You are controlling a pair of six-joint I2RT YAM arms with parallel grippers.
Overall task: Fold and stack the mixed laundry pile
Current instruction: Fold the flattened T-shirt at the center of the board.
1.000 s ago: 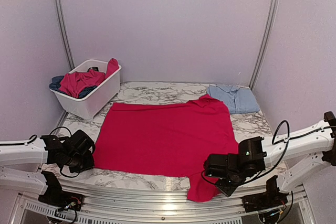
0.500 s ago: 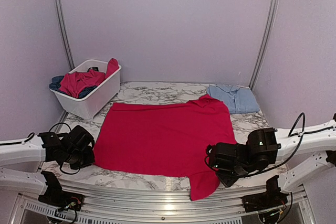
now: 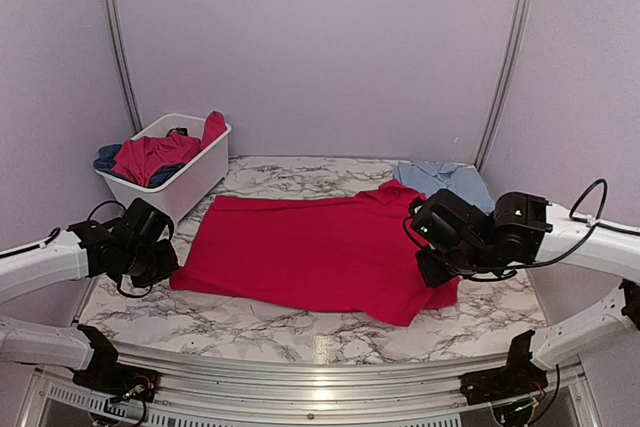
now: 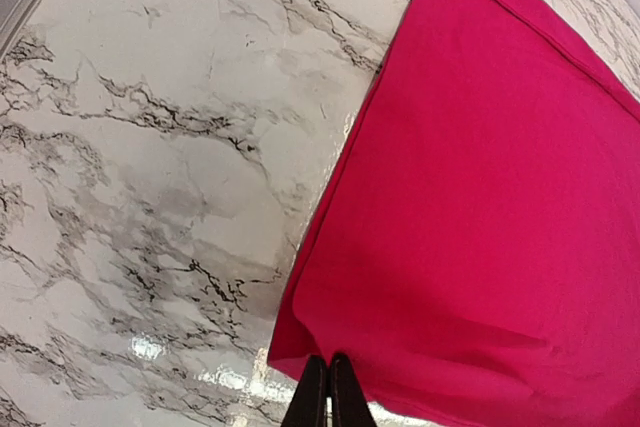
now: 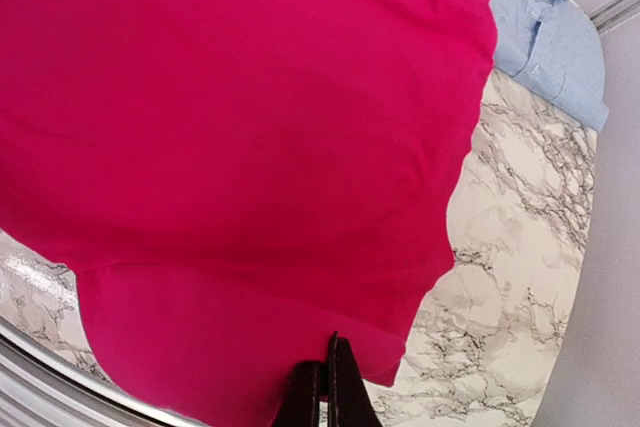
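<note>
Mid white marble tabletop: large red cloth shirt. Behind-left: white plastic basket holding crumpled red and dark-blue garments. Behind-right: folded light-blue cloth shirt.

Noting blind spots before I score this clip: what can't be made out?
- Top view: the right arm hides its fingers and part of the blue shirt.
- Top view: the basket wall hides the lower clothes.
- Wrist views: red shirt cut off by edges.

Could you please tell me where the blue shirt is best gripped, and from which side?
I'd take the blue shirt by its near right corner, coming in low from the near side: it lies flat with bare marble before that corner, while the red shirt crowds its left side.
</note>
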